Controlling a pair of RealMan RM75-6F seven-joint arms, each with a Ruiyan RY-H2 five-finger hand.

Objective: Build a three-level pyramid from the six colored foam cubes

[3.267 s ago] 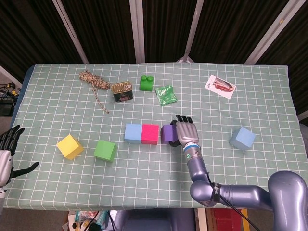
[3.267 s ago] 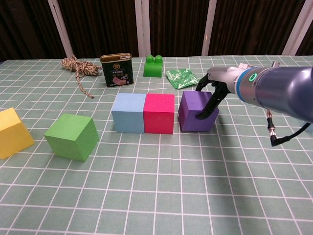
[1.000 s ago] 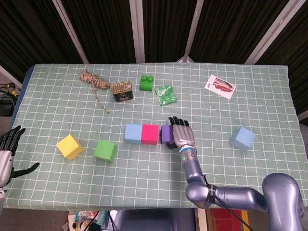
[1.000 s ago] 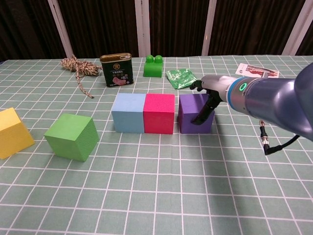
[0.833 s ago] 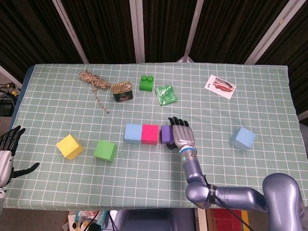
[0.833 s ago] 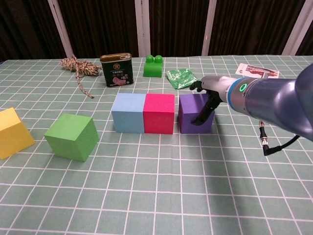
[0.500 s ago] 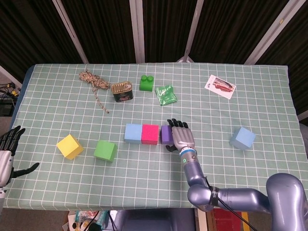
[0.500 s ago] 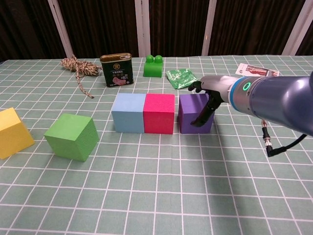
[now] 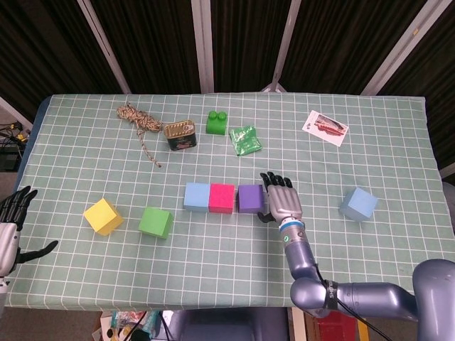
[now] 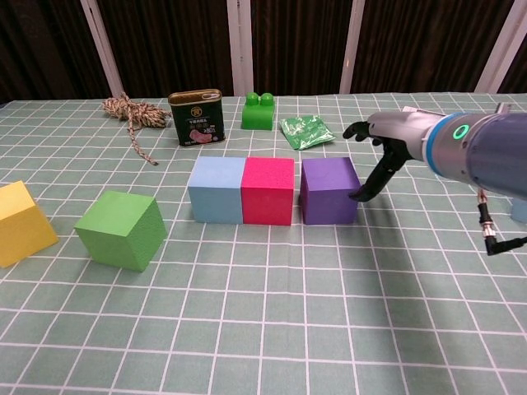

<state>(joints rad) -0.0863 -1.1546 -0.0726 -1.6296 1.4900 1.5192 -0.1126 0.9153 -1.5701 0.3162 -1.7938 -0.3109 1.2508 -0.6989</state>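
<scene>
Your bottom row is laid: the light blue cube (image 9: 196,196), the pink cube (image 9: 222,198) and the purple cube (image 9: 250,198) sit side by side near the table's centre. Blue and pink touch; purple stands just beside pink, with at most a thin seam between them in the chest view. Your right hand (image 9: 284,202) is at the purple cube's three o'clock side, fingers spread and holding nothing, fingertips (image 10: 360,196) close to the cube's side face without gripping it.

By my reading, the base level is done and the second level is next. Three cubes are loose: the green cube (image 9: 155,222) and the yellow cube (image 9: 103,216) at about eight o'clock from the row, and a second blue cube (image 9: 358,204) at three o'clock, beyond your right hand.

Your left hand (image 9: 14,213) is held still above table height at the nine o'clock edge, fingers apart, empty.

The next move calls for fetching a loose cube, likely the blue one nearest your right hand, and setting it squarely across a seam of the row so it bears on two cubes.
</scene>
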